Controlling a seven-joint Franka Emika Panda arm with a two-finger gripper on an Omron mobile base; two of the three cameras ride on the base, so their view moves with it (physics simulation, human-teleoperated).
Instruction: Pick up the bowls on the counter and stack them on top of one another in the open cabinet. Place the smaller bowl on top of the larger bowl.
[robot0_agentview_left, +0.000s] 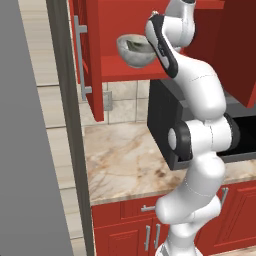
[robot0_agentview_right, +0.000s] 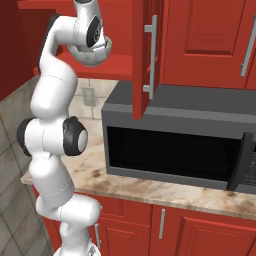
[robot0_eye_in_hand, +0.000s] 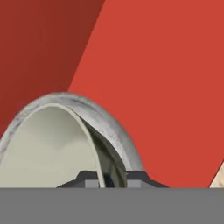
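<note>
- Gripper (robot0_eye_in_hand: 112, 180): fingertips set on either side of the stacked bowl rims; clamped or just let go cannot be told.
- Smaller bowl (robot0_eye_in_hand: 48, 148): pale inside, nested in the larger bowl (robot0_agentview_left: 135, 50).
- Larger bowl: marbled, resting on the red shelf of the open cabinet (robot0_agentview_left: 125, 70).
- Counter (robot0_agentview_left: 125, 160): below the cabinet.
- Microwave (robot0_agentview_right: 180, 145): black, on the counter, right of the arm.

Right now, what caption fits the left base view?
Smaller bowl nested in the larger bowl on the open cabinet shelf.
</note>
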